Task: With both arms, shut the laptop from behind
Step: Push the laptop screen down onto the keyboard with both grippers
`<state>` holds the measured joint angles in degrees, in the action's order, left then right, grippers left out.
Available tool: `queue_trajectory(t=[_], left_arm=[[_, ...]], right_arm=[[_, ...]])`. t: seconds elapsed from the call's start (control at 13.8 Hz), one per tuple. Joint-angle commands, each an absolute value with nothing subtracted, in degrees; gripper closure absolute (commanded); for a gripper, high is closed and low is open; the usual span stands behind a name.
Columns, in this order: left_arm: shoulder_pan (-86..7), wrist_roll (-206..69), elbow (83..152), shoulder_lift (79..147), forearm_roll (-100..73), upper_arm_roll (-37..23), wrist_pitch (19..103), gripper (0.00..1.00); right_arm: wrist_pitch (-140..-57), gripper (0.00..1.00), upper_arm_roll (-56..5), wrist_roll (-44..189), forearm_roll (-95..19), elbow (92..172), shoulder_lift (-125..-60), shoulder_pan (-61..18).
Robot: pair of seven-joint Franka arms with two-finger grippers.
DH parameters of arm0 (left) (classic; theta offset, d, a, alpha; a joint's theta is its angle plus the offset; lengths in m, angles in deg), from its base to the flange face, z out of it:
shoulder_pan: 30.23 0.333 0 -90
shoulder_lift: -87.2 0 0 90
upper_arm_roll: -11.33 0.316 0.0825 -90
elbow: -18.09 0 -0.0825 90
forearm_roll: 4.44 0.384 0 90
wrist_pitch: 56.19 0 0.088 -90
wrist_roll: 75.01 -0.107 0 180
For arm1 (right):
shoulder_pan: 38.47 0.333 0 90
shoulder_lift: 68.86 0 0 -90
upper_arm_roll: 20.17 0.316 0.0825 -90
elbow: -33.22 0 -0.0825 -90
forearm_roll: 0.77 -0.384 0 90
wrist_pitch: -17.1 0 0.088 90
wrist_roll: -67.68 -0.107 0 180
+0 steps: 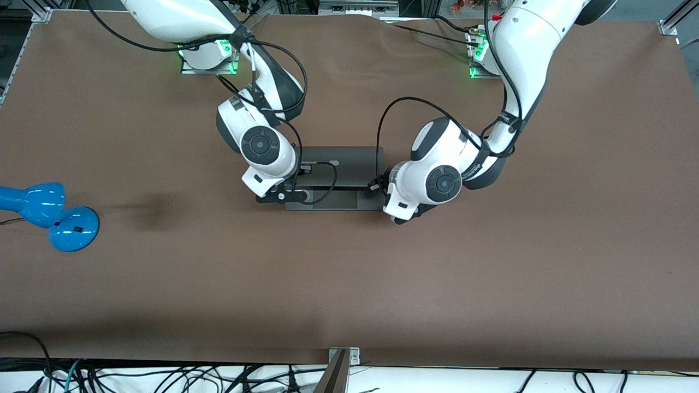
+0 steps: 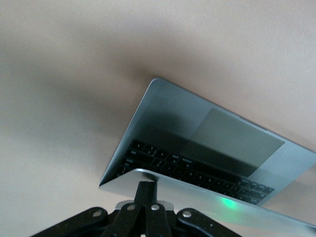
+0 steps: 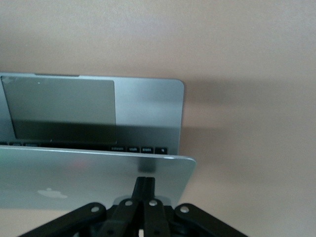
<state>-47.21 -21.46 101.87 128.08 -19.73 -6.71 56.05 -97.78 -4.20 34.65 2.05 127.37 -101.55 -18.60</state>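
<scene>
A: Nearest the front camera, which item is present?

B: Blue desk lamp (image 1: 49, 215), resting on the brown table (image 1: 491, 262) at the right arm's end, well apart from everything else. Its round base sits nearer the camera than its shade.

A: Location of the laptop (image 1: 349, 166)?

B: Mid-table, between the two wrists. The lid is partly lowered over the base. In the front view the lid back faces up, and a strip of trackpad (image 1: 334, 200) shows on the side nearer the camera.

A: Right gripper (image 3: 144, 183) status?

B: Positioned at the lid corner toward the right arm's end of the table. In the right wrist view the fingers are drawn together into one narrow tip, pressed against the back of the lid near its top edge. They clamp nothing. The apple logo (image 3: 52, 193) shows on the lid beside that tip.

A: Left gripper (image 2: 145, 189) status?

B: Same configuration. In the left wrist view the fingers are closed together and bear on the back of the lid at the corner toward the left arm's end. Nothing is held between them. Keyboard (image 2: 187, 170) and trackpad are visible under the lid edge, and a green glow reflects on the lid.

A: Contact summary?

B: Both tips touch the lid back; neither touches the base.
</scene>
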Motion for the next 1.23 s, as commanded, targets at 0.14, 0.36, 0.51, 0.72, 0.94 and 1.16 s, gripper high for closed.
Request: queue_trajectory(t=[0.14,0.36,0.51,0.72,0.94,1.16], left_arm=[[-47.9,-21.48,99.66,130.97,-15.34,-6.16,57.27,0.99],[-48.07,-21.48,99.66,131.94,-15.25,-6.16,59.12,0.99],[-48.07,-21.48,99.66,132.73,-15.17,-6.08,60.09,0.99],[-48.16,-21.48,99.66,134.22,-14.38,-5.9,62.45,0.98],[-48.25,-21.48,99.66,135.89,-14.29,-5.9,65.0,0.97],[-48.25,-21.22,99.66,137.12,-12.71,-5.9,66.15,0.97]], right_arm=[[-98.48,1.0,-4.17,34.02,3.53,122.79,-106.47,-18.52],[-99.09,1.0,-4.43,34.02,6.25,121.64,-108.76,-18.52],[-101.11,1.0,-4.43,34.19,6.61,121.55,-109.91,-18.34],[-104.01,1.0,-4.43,34.28,7.93,121.55,-111.92,-18.34],[-106.3,1.0,-4.43,34.28,8.02,121.55,-114.03,-18.08],[-107.36,1.0,-4.43,34.37,8.02,121.55,-114.39,-17.9]])
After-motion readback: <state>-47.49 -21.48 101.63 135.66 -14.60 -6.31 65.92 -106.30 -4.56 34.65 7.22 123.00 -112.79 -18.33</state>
